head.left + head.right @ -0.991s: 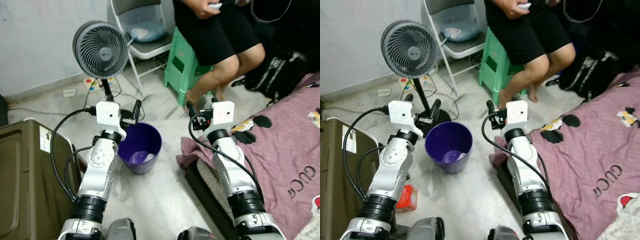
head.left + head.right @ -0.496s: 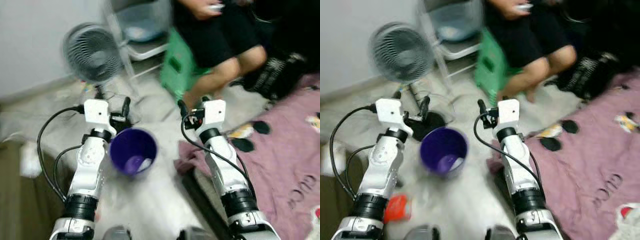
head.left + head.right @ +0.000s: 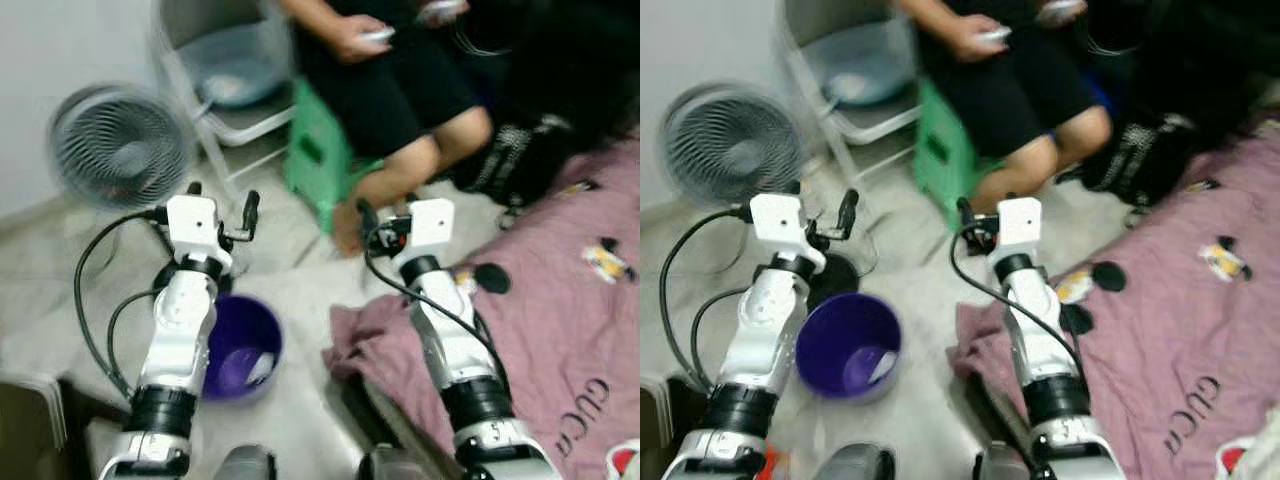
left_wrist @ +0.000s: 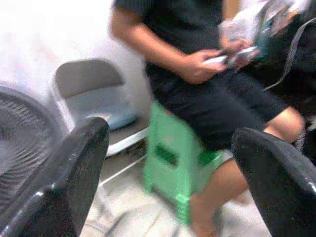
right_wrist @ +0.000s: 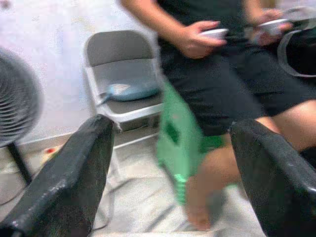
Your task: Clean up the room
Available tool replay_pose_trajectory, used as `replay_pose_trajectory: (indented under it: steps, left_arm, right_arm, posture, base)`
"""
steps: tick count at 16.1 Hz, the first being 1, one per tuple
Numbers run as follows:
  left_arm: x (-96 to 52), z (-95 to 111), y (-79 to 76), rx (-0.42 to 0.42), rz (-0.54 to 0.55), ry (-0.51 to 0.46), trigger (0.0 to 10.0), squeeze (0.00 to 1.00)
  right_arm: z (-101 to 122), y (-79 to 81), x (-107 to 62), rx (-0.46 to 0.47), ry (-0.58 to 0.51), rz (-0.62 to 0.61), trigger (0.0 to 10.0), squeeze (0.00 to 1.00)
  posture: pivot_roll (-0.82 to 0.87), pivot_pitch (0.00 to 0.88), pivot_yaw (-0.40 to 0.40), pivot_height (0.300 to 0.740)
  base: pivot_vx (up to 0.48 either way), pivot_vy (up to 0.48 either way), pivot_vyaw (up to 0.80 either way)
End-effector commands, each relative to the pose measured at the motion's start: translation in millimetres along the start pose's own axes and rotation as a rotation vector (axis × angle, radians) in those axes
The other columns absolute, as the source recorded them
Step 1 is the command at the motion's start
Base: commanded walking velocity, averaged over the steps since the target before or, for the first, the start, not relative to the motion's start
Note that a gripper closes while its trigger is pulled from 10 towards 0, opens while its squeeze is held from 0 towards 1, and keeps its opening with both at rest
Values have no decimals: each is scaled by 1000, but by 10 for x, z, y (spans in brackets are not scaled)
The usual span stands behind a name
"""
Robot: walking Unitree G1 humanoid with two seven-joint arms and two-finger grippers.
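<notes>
A purple bin (image 3: pixel 238 347) stands on the pale floor beside my left forearm, with a white scrap lying inside it. A pink blanket (image 3: pixel 560 310) covers the bed on the right, and a crumpled fold of it (image 3: pixel 365 340) hangs down to the floor beside my right arm. My left gripper (image 3: pixel 222 197) is raised above and beyond the bin, open and empty. My right gripper (image 3: pixel 388 210) is held up at the same height, open and empty too. In the wrist views both pairs of black fingers (image 4: pixel 64 182) (image 5: pixel 64 177) stand wide apart.
A person (image 3: pixel 400 90) sits on a green stool (image 3: pixel 315 165) straight ahead, holding controllers. A grey folding chair (image 3: pixel 215 70) and a standing fan (image 3: pixel 118 148) are at the far left. A black bag (image 3: pixel 510 160) lies by the bed.
The whole picture has shifted and blurred, so the camera has turned; the bin now sits lower and further left in view. Both arms keep the same raised pose with open fingers.
</notes>
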State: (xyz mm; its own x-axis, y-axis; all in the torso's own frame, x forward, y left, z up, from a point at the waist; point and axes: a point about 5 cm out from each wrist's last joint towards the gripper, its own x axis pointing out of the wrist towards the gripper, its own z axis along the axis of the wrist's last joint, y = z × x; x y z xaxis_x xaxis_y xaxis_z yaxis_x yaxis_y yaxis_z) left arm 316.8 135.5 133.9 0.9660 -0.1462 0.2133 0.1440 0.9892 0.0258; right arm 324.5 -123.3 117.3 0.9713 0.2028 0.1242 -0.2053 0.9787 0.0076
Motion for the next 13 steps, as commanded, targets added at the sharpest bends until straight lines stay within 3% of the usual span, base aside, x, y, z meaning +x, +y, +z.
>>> replay_pose_trajectory:
  steps: [1,3,13]
  left_arm:
    - [-36,-47,-13,10,-1,23,10000,0]
    - [-37,-48,-8,8,6,25,10000,0]
    - [-20,-23,-27,11,3,6,10000,0]
  right_arm:
    - [-18,-32,-18,5,5,-15,10000,0]
    - [-19,-25,-18,-4,4,-10,10000,0]
    - [-20,-25,2,-19,5,0,10000,0]
  posture:
    - [8,68,-6,740]
    - [8,68,-6,740]
    - [7,63,-9,740]
  base:
    - [0,0,0]
    - [0,0,0]
    - [0,0,800]
